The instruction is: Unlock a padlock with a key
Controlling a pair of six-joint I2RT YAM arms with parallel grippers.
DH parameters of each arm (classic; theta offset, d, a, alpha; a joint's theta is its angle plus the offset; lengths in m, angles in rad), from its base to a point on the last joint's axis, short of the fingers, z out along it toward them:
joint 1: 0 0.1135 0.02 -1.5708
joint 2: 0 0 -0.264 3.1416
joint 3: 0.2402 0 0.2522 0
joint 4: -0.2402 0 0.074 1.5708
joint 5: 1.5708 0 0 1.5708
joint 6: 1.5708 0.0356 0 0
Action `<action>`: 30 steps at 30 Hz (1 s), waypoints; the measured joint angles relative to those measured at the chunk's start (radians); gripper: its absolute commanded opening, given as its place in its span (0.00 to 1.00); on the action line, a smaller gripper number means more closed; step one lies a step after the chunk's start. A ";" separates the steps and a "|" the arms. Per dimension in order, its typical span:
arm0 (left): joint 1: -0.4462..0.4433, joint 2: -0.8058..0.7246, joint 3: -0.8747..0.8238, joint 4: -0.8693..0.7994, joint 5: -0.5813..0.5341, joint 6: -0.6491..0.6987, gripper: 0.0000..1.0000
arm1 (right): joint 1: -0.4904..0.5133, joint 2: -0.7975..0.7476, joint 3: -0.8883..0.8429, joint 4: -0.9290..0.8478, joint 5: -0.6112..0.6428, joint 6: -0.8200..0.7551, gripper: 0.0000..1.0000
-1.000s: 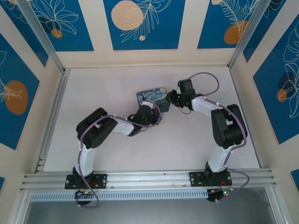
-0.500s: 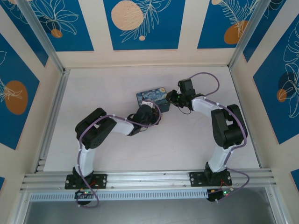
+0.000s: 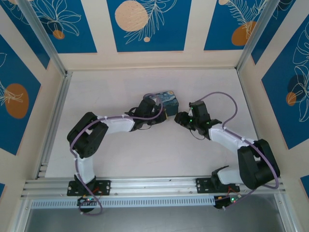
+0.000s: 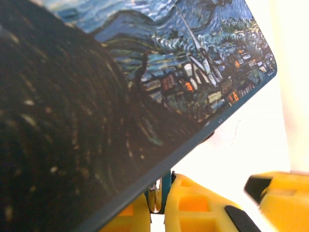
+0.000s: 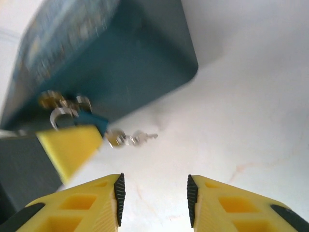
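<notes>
A dark-blue box point(image 3: 168, 98) with a starry-night lid point(image 4: 145, 72) sits mid-table. The padlock point(image 5: 91, 121), small and blue with a silver shackle, hangs from a brass fitting on the box's side point(image 5: 135, 58). My left gripper point(image 3: 163, 114) is shut on the padlock point(image 4: 163, 191); one of its yellow fingers point(image 5: 72, 145) covers part of the lock. A small silver key point(image 5: 142, 137) on a ring juts from the padlock over the table. My right gripper point(image 3: 180, 117) stands open just right of the lock, and its jaws point(image 5: 155, 193) are a short way back from the key with nothing between them.
The white tabletop point(image 3: 145, 154) has free room in front of the box and to both sides. An aluminium rail point(image 3: 53, 121) runs along the left edge, another point(image 3: 154, 183) along the near edge. Blue-patterned walls point(image 3: 145, 24) close in the back and sides.
The box has shifted right and turned, with my left gripper following it and closing tighter. My right gripper has pulled back from the box's side toward me and opened wider.
</notes>
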 measured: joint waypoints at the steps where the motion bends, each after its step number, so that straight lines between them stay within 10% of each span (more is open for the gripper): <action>1: 0.003 0.000 0.003 -0.012 0.012 -0.010 0.00 | 0.019 -0.013 -0.024 0.008 0.011 -0.012 0.45; 30: 0.029 0.000 0.079 -0.175 0.224 -0.164 0.00 | 0.219 0.100 -0.023 0.178 0.235 -0.429 0.47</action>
